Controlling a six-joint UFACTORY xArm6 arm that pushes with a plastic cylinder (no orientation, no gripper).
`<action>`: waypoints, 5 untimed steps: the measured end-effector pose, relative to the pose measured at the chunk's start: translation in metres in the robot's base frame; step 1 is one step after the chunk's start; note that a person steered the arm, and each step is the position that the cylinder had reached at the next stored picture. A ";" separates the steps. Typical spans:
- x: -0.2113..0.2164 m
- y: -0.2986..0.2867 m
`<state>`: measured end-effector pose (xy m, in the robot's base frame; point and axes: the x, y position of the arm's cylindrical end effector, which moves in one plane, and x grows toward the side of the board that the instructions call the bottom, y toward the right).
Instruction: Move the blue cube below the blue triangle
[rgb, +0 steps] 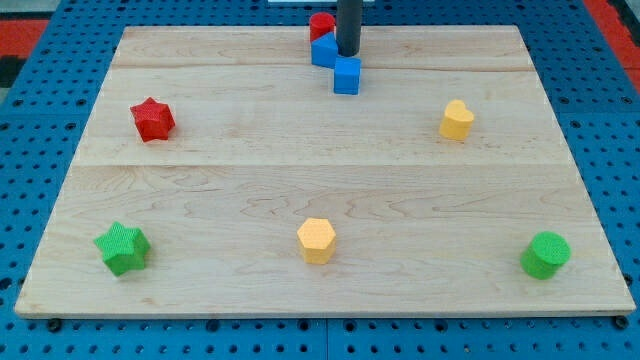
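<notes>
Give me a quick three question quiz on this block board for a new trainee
1. True or false: my tip stands at the view's top, just above the blue cube.
2. Which block lies nearest the view's bottom right? A) green cylinder B) red star C) yellow hexagon
3. What colour is the block behind the blue triangle?

Key: 1 true; 2 A; 3 red.

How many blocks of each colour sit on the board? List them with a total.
Red: 2, the red star and the red block.
Blue: 2, the blue cube and the blue triangle.
Yellow: 2, the yellow heart and the yellow hexagon.
Green: 2, the green star and the green cylinder.
Total: 8.
</notes>
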<state>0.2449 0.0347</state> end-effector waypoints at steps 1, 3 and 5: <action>0.006 0.000; 0.006 0.081; 0.056 0.089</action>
<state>0.3006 0.1242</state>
